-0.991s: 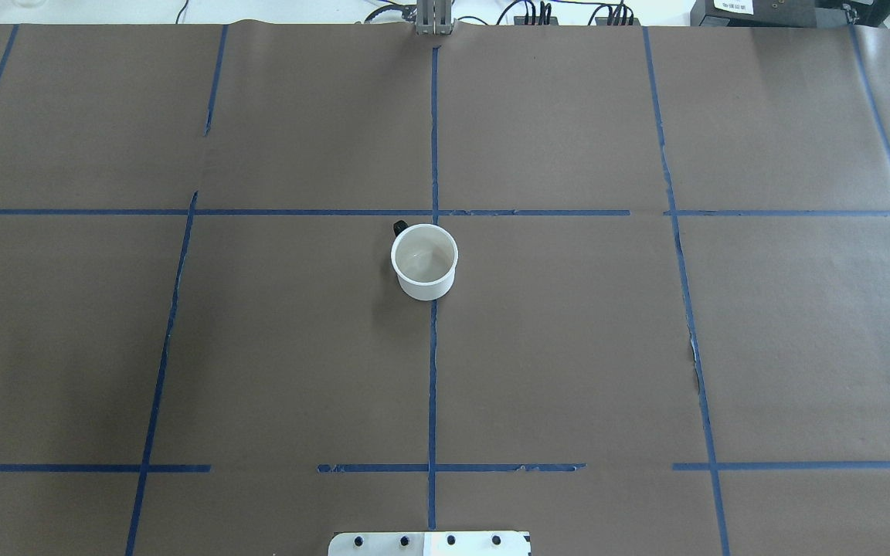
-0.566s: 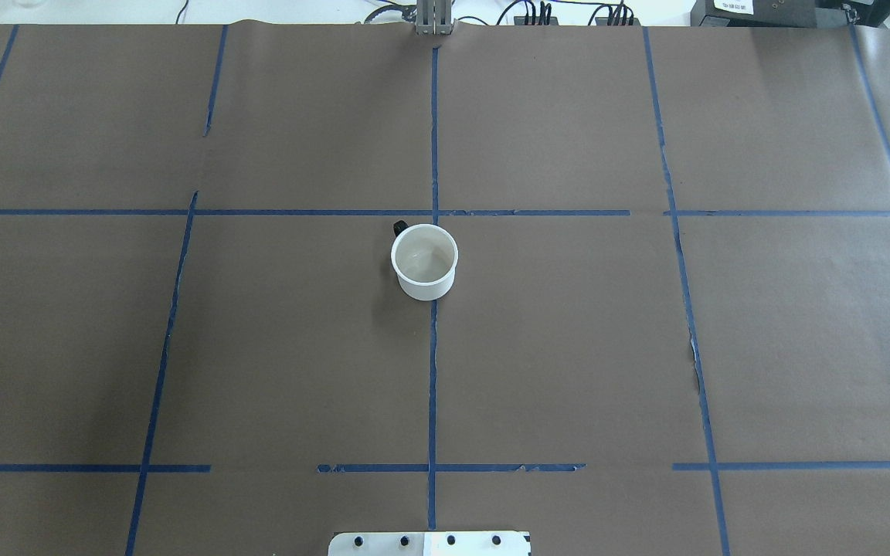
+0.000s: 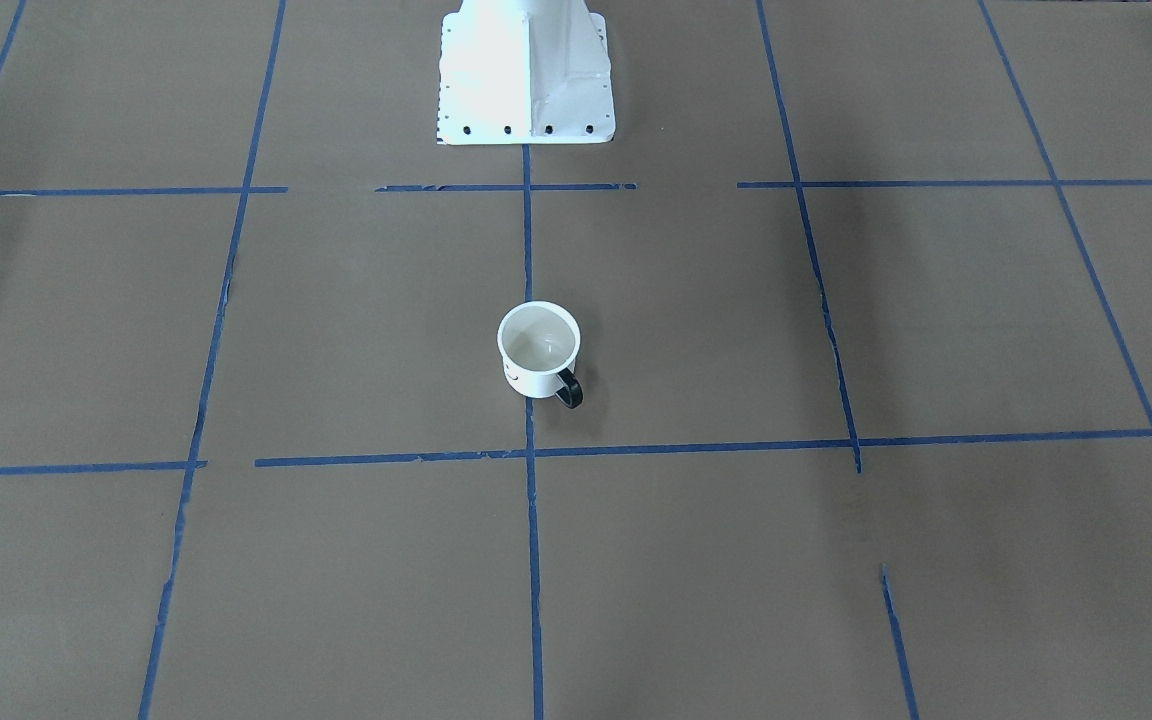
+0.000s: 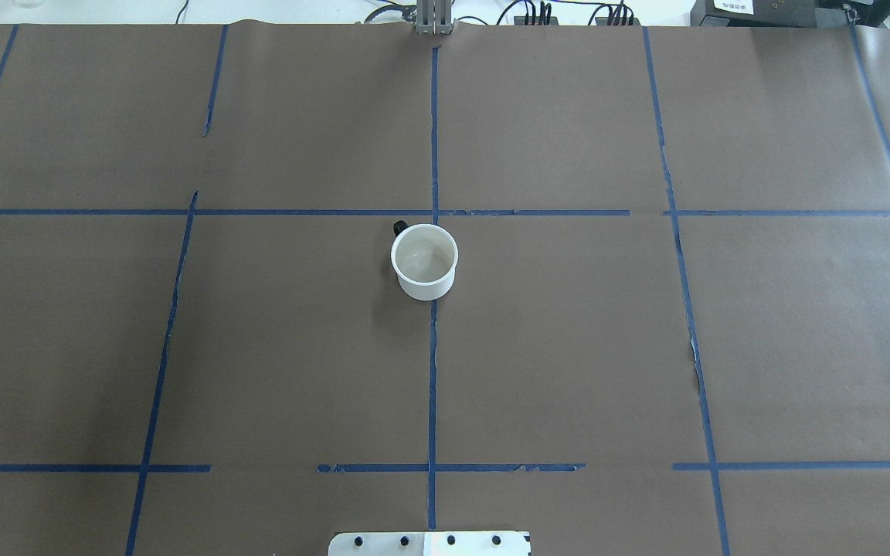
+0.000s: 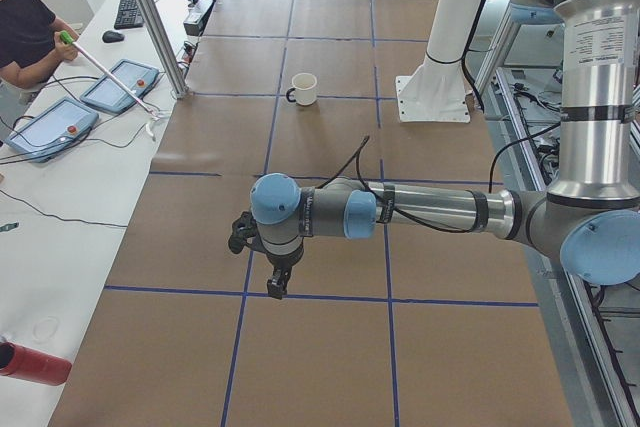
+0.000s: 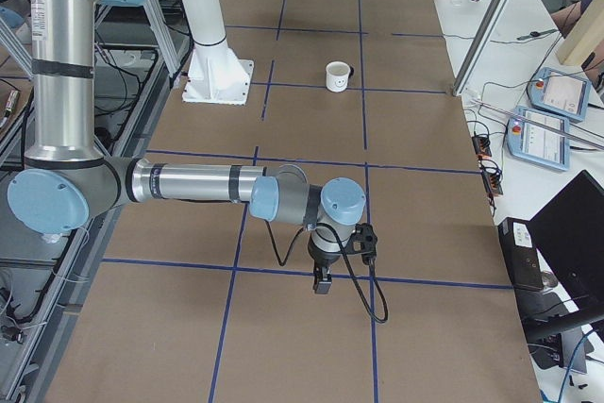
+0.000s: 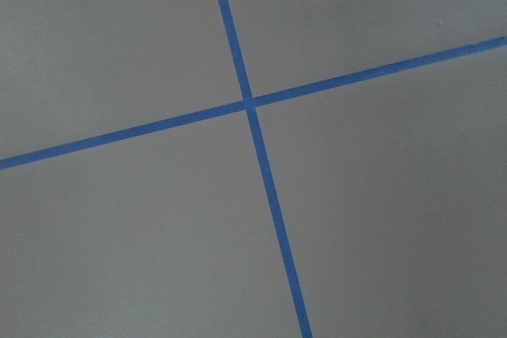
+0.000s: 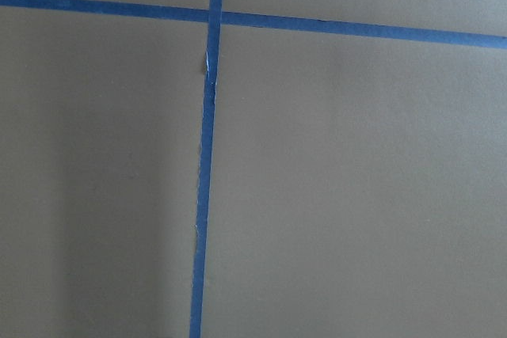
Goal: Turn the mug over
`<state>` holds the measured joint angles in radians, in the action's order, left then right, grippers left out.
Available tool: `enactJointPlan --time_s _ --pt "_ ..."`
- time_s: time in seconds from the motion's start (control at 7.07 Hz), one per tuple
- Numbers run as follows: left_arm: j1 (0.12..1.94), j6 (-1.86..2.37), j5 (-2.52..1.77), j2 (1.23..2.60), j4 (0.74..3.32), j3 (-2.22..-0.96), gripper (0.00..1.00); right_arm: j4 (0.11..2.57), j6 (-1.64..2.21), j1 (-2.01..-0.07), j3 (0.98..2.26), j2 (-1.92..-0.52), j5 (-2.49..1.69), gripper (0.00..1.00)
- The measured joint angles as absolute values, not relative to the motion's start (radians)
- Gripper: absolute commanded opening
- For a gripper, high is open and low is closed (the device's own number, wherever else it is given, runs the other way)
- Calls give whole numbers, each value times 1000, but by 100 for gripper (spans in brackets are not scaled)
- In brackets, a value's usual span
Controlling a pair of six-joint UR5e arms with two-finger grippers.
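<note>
The white mug (image 4: 424,262) stands upright, opening up, at the middle of the brown-papered table, its black handle (image 3: 569,390) towards the far side from the robot. It also shows in the front view (image 3: 539,350) and both side views (image 5: 303,88) (image 6: 337,75). My left gripper (image 5: 278,282) hangs over the table's left end, far from the mug. My right gripper (image 6: 321,282) hangs over the right end, also far from it. Both show only in side views, so I cannot tell whether they are open or shut. The wrist views show only paper and blue tape.
The robot's white base (image 3: 526,80) stands at the near edge behind the mug. Blue tape lines (image 4: 433,139) grid the paper. An operator (image 5: 25,32) and control tablets (image 5: 120,85) are at a side bench, and an aluminium post (image 5: 150,17) stands at the far edge.
</note>
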<state>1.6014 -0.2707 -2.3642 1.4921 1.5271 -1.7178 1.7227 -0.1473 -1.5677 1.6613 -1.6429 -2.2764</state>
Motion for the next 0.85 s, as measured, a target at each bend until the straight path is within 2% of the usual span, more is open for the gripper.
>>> enactJointPlan --time_s 0.42,0.85 --pt "1649 -271 -2365 1466 1528 -1745 100 1723 -147 -1568 1661 -1643 -2276 100" --pt "1651 -222 -2371 1502 1525 -1711 100 1723 -147 -1568 1661 -1643 -2276 100"
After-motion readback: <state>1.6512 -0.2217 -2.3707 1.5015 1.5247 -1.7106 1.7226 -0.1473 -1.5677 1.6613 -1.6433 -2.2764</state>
